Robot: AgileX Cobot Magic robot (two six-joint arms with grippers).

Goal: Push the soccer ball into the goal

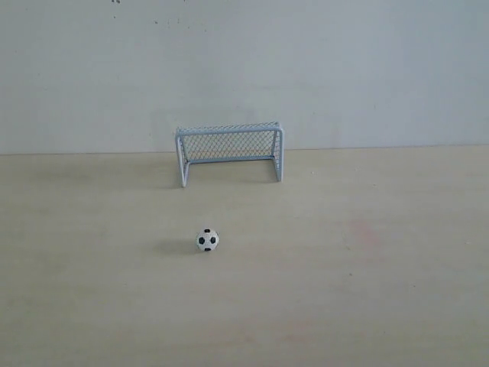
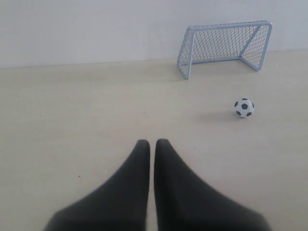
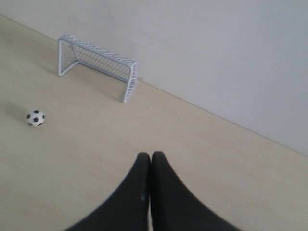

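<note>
The soccer ball (image 1: 207,240), small, white with black patches, rests on the pale wooden table in front of the goal (image 1: 229,151). The goal has a light frame and mesh netting and stands against the back wall, its mouth facing the ball. Neither arm shows in the exterior view. In the left wrist view my left gripper (image 2: 152,143) is shut and empty, well short of the ball (image 2: 244,107) and the goal (image 2: 224,45). In the right wrist view my right gripper (image 3: 150,155) is shut and empty, far from the ball (image 3: 35,118) and the goal (image 3: 98,62).
A plain light wall (image 1: 244,69) runs along the back of the table (image 1: 367,290), right behind the goal. A faint pinkish stain (image 1: 365,233) marks the table to the right of the ball.
</note>
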